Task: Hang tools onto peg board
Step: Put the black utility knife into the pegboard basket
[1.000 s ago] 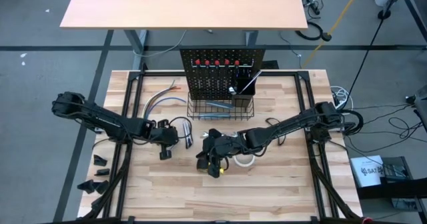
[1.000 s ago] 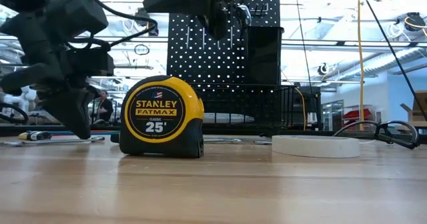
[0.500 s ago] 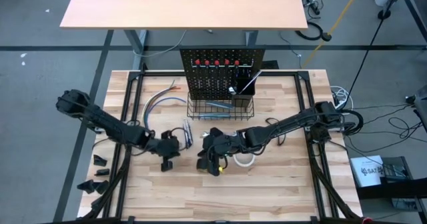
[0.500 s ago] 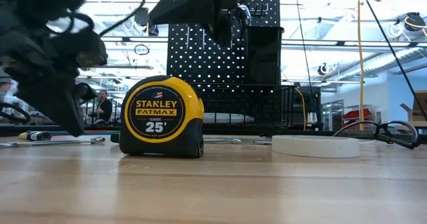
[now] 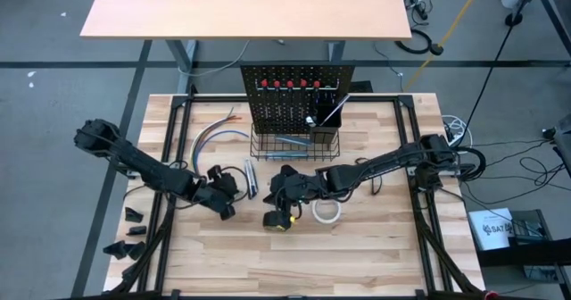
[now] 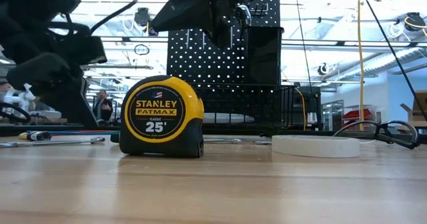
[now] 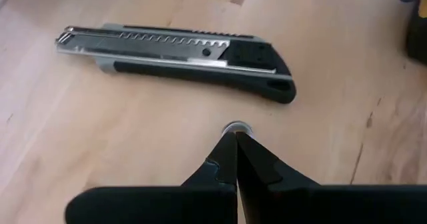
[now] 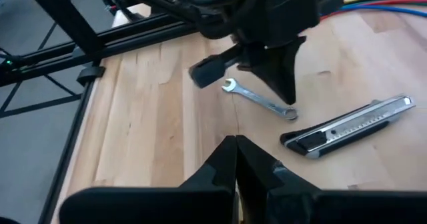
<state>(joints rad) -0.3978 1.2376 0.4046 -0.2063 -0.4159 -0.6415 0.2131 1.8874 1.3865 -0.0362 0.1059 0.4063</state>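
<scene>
left gripper [image 5: 223,208] swung toward the wrench [image 8: 259,99] | right gripper [image 5: 279,193] pulled back (slightly)

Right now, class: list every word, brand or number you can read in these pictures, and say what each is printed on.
"STANLEY" – on the tape measure, on its round black label.
"FATMAX" – same label, under the brand.
"25'" – same label, lower.
"CLASSIC" – small, between them, barely legible.
Fine print around the label's rim: too small to read.
Utility knife: no readable text.

A: Where is the table [image 5: 375,255] open?
B: The near boards, left to right, are bare.
A: And the middle?
B: Crowded: the tape measure [image 5: 278,220] and tape roll [image 5: 326,211] lie close together, the utility knife [image 5: 252,177] just left, and the peg board [image 5: 297,99] walls the far side.
</scene>
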